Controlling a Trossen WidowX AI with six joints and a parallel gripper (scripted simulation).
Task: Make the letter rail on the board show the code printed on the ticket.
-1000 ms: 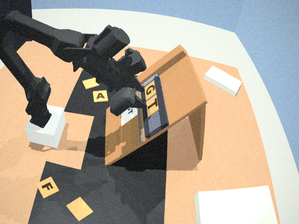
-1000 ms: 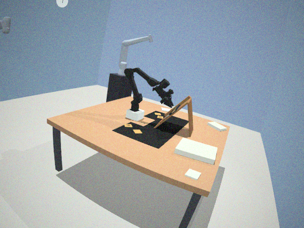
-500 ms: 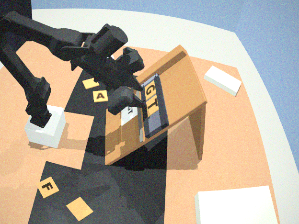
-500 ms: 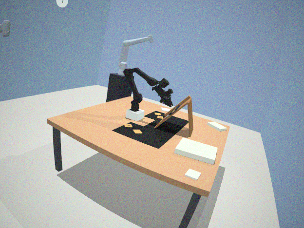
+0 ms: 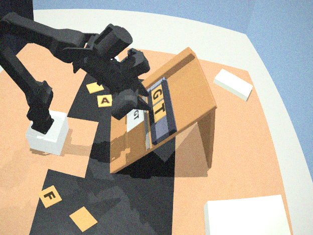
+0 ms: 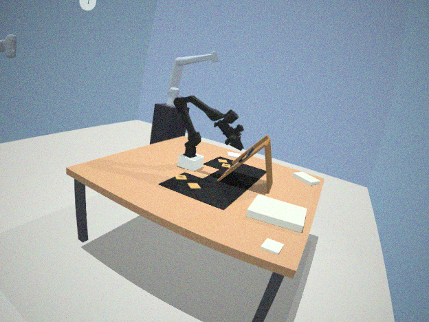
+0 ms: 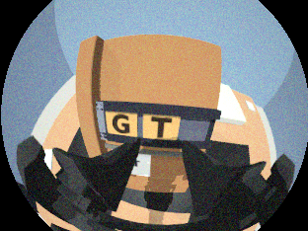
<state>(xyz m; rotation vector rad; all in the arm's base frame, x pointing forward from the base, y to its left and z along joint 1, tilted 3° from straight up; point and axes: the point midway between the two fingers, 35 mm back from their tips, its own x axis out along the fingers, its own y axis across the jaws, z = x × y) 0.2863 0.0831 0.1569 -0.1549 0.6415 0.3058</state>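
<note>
The tilted wooden board (image 5: 188, 88) (image 7: 158, 69) carries the dark letter rail (image 5: 169, 108) (image 7: 163, 107). Tile G (image 5: 157, 94) (image 7: 121, 124) lies in the rail, left of tile T (image 5: 159, 110) (image 7: 161, 127), with a narrow gap between them. Right of T the rail channel is bare. My gripper (image 5: 149, 103) (image 6: 241, 148) (image 7: 161, 142) is open and empty, its tips at the rail's lower edge near the two tiles. The ticket (image 5: 135, 120) (image 7: 144, 165) is partly hidden; "GT" shows in the top view. Tile A (image 5: 104, 101) (image 6: 225, 165) and tile F (image 5: 50, 196) (image 6: 180, 177) lie on the dark mat.
A tile without a visible letter (image 5: 83, 219) (image 6: 194, 186) lies near F, another (image 5: 94, 87) (image 6: 223, 160) near A. White blocks (image 5: 233, 84) (image 6: 276, 212) lie beyond the board. A small white piece (image 6: 272, 245) lies near the table corner.
</note>
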